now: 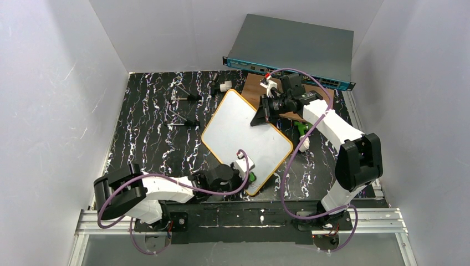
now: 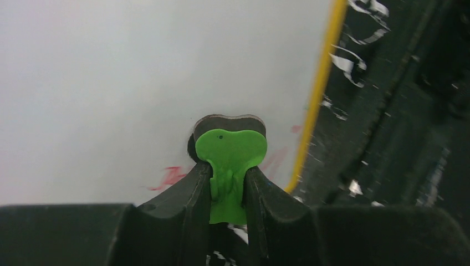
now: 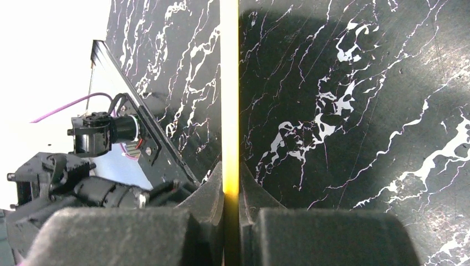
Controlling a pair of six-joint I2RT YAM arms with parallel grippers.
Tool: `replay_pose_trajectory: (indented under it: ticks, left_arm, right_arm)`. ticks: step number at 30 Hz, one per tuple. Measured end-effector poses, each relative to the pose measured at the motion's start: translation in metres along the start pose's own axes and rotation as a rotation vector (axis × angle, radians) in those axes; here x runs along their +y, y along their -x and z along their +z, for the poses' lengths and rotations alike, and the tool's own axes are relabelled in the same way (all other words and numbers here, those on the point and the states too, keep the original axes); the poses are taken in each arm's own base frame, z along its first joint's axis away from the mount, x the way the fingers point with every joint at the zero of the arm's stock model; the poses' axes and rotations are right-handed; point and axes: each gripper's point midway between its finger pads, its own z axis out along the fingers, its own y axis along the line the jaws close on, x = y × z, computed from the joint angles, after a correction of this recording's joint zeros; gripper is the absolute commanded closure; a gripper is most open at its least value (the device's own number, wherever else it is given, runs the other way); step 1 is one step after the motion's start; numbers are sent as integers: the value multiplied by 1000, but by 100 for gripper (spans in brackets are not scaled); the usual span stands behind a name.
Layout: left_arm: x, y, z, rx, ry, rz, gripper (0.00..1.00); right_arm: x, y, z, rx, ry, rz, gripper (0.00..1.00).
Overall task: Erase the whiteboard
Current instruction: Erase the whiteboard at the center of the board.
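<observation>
The whiteboard [image 1: 246, 133] lies cornerwise mid-table, white with a thin orange-yellow frame. My left gripper [image 1: 248, 175] is at its near corner, shut on a green eraser [image 2: 230, 152] whose dark pad rests against the white surface [image 2: 138, 72]. Faint red writing [image 2: 169, 177] shows beside the pad, close to the frame [image 2: 321, 94]. My right gripper [image 1: 266, 112] is at the board's far right edge, shut on the frame. In the right wrist view that frame [image 3: 230, 83] runs edge-on as a yellow strip between the closed fingers [image 3: 213, 185].
A brown wooden board [image 1: 253, 88] lies under the right arm at the back. Behind it leans a grey network switch [image 1: 294, 50]. Two black-handled tools [image 1: 185, 96] [image 1: 183, 123] lie at the left. A green-and-white spray bottle lies right of the whiteboard.
</observation>
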Motion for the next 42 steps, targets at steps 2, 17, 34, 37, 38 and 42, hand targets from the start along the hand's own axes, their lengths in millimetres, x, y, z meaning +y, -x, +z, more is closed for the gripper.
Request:
replay_pose_trajectory:
  ticks: [2,17,34,37,38,42]
  left_arm:
    - [-22,-7,-2,34,-73,7,100]
    - [65,-18,-6,76,159,-138,100]
    - [-17,-18,17,101,-46,-10,100]
    - [-38,-16,25,125,-92,6,100]
    - [-41,-15,26,132,-93,8,100]
    - [-34,-14,26,137,-65,-33,100]
  right_arm:
    - [0,0,1,-1,-5,7,99]
    - [-5,10,2,-42,-26,11,99]
    - [-11,14,-11,-64,-41,4,99]
    - [-11,13,-17,-65,-48,-6,99]
    - [-11,13,-19,-65,-50,-11,99]
    - [-10,12,-20,-67,-57,-16,99]
